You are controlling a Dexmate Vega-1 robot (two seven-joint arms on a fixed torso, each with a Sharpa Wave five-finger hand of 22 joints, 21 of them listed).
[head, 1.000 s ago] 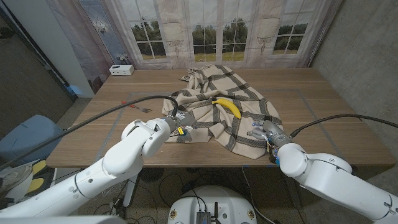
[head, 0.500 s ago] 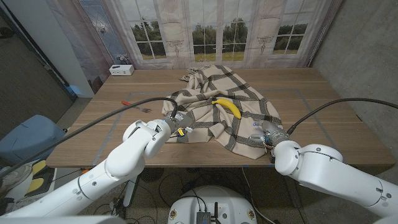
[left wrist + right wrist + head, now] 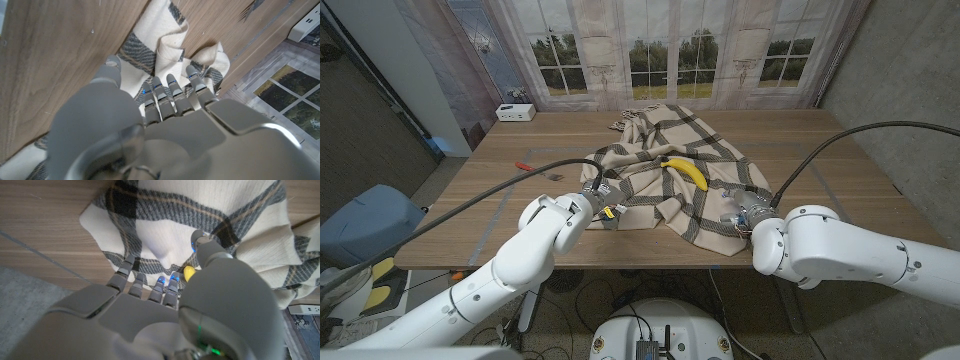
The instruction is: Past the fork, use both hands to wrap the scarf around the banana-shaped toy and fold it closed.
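Your left hand (image 3: 601,203) sits at the near left edge of the scarf (image 3: 665,175). In the left wrist view, its fingers (image 3: 172,90) curl down onto a raised fold of the cloth, thumb alongside; the hand (image 3: 150,125) is partly open over the scarf's edge. Your right hand (image 3: 744,215) sits at the scarf's near right corner. In the right wrist view, its fingers (image 3: 150,282) and thumb are open over the cream-and-grey check, so that hand (image 3: 190,300) holds no cloth.

The scarf (image 3: 200,215) lies spread and rumpled on the wooden table (image 3: 840,190), reaching from both hands toward the far edge. The banana-shaped toy (image 3: 684,171) lies on top of the scarf near its middle, uncovered, beyond both hands.

Left of the scarf, the fork (image 3: 546,175) lies on the table, tines nearest the cloth. Beyond the scarf, at the table's far left corner, stands a white box (image 3: 516,112). Behind the table hangs a curtain (image 3: 650,50) printed with windows.
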